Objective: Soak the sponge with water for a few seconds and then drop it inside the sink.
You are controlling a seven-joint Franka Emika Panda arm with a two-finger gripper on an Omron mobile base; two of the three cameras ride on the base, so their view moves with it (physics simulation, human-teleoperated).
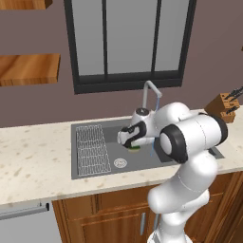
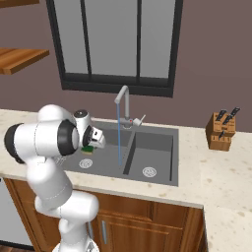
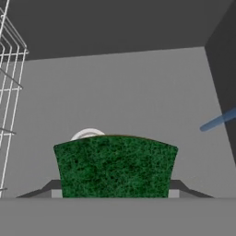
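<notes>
My gripper [image 1: 132, 143] hangs over the left basin of the dark grey sink [image 1: 95, 169], shut on the sponge [image 1: 135, 148]. From the right base view the sponge [image 2: 87, 149] shows green over yellow under the gripper [image 2: 91, 145]. In the hand view its green face [image 3: 115, 166] sits clamped between the dark fingertips [image 3: 51, 191], above the basin floor. The water [image 2: 118, 138] falls as a thin blue stream from the faucet [image 2: 123, 101], a little to the right of the sponge and apart from it. That stream [image 3: 219, 120] crosses the hand view's right side.
A wire rack [image 1: 91, 148] fills the sink's left part. A round silver drain [image 2: 85, 163] lies below the sponge, another drain [image 2: 149, 172] in the right basin. A knife block [image 2: 221, 130] stands on the counter at the right. A window is behind the faucet.
</notes>
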